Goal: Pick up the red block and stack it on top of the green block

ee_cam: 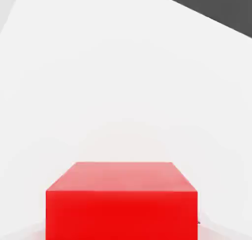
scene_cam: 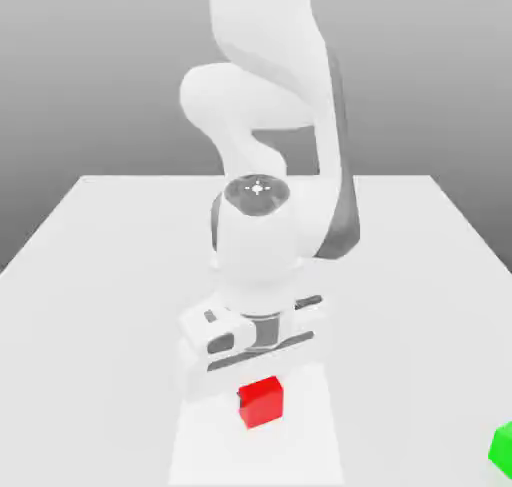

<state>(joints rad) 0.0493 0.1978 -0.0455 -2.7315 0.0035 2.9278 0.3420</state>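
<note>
My pincer (scene_cam: 261,399) closed on red block (scene_cam: 262,405), directly beneath my hand; green block (scene_cam: 504,450) well apart, toward exterior view's right and nearer camera, so carry goes that way

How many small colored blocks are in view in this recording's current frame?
2: the red block directly below the gripper, and the green block at the exterior view's lower right edge, partly cut off. More could be hidden behind the arm.
</note>
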